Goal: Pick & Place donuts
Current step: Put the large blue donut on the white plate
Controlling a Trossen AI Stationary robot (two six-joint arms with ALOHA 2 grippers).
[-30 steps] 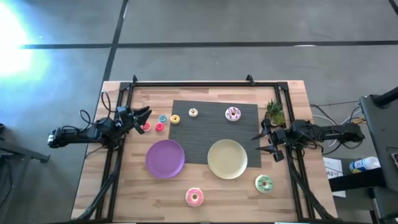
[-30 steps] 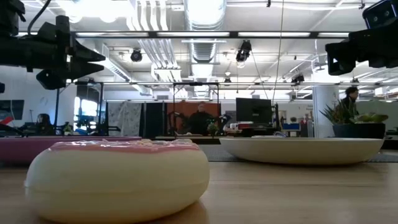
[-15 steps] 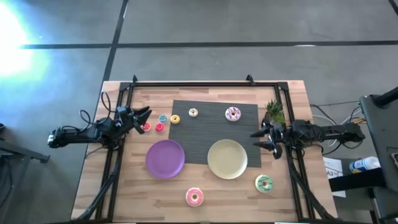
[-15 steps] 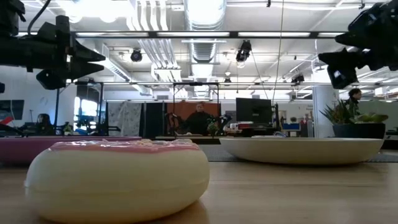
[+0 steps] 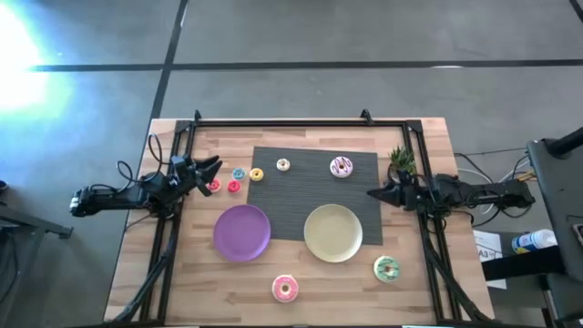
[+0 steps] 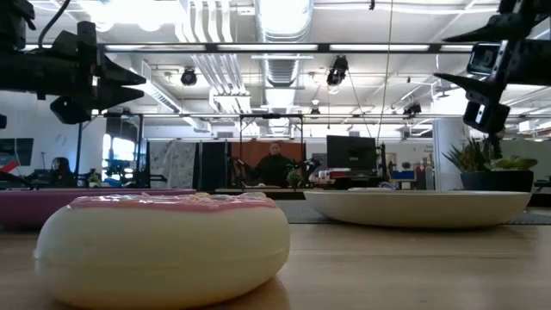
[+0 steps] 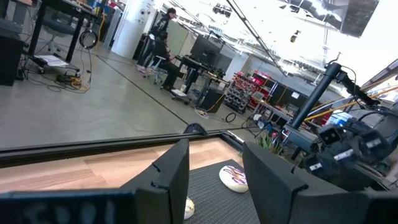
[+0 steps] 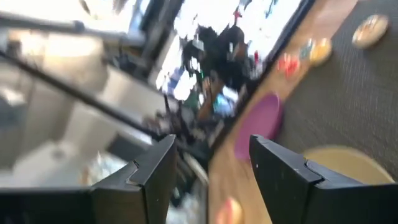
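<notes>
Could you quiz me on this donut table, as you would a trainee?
1. True or false: the cream plate holds a donut.
2. Which donut lies nearest the table's front edge? A) pink donut B) green donut C) white-brown donut
3. Fill in: the white-brown donut rests on the dark ____.

Key: 1 false, it holds nothing. 2 A. 3 mat.

Glare: hot white burst on the floor (image 5: 18, 55), high view's left edge | Low view: ceiling lights (image 6: 284, 13) blown out, near pink donut (image 6: 164, 250) soft | Right wrist view: heavy motion blur | Left wrist view: bright, overexposed background
</notes>
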